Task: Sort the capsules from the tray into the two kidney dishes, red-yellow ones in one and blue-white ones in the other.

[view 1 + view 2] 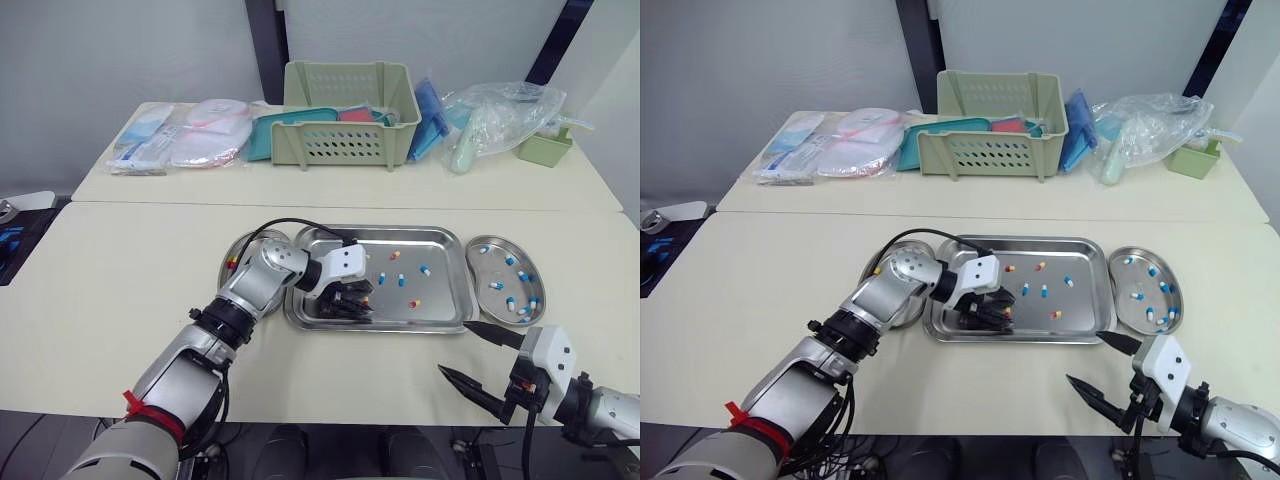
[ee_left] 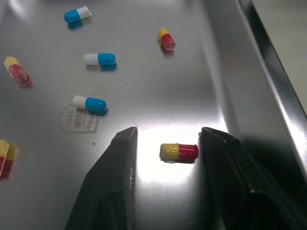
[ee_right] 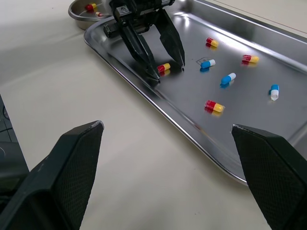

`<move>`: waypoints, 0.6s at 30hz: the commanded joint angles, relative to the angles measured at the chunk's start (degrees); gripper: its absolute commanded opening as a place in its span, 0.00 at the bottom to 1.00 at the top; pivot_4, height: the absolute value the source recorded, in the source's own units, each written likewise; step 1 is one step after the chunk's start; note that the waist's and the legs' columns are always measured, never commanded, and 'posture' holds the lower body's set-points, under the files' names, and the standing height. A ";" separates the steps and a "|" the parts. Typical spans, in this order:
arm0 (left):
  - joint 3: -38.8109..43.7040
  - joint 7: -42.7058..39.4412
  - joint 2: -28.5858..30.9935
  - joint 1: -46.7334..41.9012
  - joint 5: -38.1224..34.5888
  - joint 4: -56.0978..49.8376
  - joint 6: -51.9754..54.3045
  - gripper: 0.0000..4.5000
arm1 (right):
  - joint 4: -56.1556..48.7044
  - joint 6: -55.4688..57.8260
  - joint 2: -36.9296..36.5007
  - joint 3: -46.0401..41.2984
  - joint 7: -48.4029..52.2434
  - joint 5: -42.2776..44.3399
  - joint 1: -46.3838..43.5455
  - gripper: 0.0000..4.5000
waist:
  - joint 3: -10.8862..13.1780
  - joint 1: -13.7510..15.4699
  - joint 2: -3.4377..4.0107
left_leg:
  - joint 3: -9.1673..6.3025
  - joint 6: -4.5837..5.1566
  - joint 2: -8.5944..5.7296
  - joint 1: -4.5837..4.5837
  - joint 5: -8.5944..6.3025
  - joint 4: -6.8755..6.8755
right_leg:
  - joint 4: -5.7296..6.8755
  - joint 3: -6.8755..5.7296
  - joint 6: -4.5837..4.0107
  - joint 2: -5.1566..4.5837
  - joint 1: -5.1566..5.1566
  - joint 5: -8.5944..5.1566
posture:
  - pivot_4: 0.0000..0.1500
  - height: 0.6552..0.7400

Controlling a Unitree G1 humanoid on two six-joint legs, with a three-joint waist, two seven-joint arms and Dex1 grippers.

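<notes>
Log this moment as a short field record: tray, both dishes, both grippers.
tray: four red-yellow and three blue-white capsules inside
left dish: holds red-yellow capsules
right dish: holds blue-white capsules
left gripper: down in the tray, jaws open either side of a red-yellow capsule, not touching it
right gripper: over the table in front of the tray, jaws open, empty

The only marking I can find is a small shield-shaped stamp (image 2: 79, 120) pressed into the floor of the tray (image 2: 230, 72). Its top line may read 316, but I can't be sure, and the characters beneath are illegible. Printing on the packets (image 1: 150, 145) on the far table (image 1: 330, 185) is too small to read.
</notes>
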 commanded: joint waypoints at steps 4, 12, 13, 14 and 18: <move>1.10 -0.76 -0.14 0.56 0.90 -0.45 0.22 0.09 | -1.93 -0.50 -0.23 -0.44 -0.02 0.62 0.00 1.00 | 0.00 0.00 0.00 | 0.00 0.00 0.00 0.00 0.00 0.00 | 0.00 0.00 0.00 0.00 0.00 0.00 | 1.00 1.00; 6.53 -0.30 3.34 2.67 -3.02 -11.67 7.43 0.09 | -1.46 -1.69 -0.76 0.08 0.75 -0.56 -0.80 1.00 | 0.01 -0.12 0.00 | -0.02 0.00 0.00 -0.01 0.00 0.00 | 0.01 0.00 0.00 0.00 -0.01 0.00 | 1.00 1.00; 7.82 -0.19 4.36 3.20 -4.05 -14.46 9.57 0.09 | -1.35 -1.96 -0.94 0.14 1.01 -0.72 -0.96 1.00 | 0.01 -0.12 0.00 | -0.01 0.00 0.01 -0.01 0.00 0.00 | 0.02 0.00 0.00 0.00 -0.02 0.00 | 1.00 1.00; 9.09 0.05 5.51 3.71 -4.97 -17.22 11.68 0.09 | -1.26 -2.26 -1.16 0.22 1.30 -0.89 -1.09 1.00 | 0.01 -0.16 0.00 | -0.02 0.00 0.01 -0.01 0.00 0.00 | 0.02 0.00 0.00 0.00 -0.02 0.00 | 1.00 1.00; 17.88 2.54 13.74 5.80 -9.65 -28.75 25.94 0.09 | -0.38 -3.52 -3.09 1.93 4.12 -1.40 -2.72 1.00 | 0.00 -0.32 0.01 | -0.04 0.00 0.03 -0.01 0.00 0.00 | 0.03 0.00 0.00 0.01 -0.02 0.00 | 1.00 1.00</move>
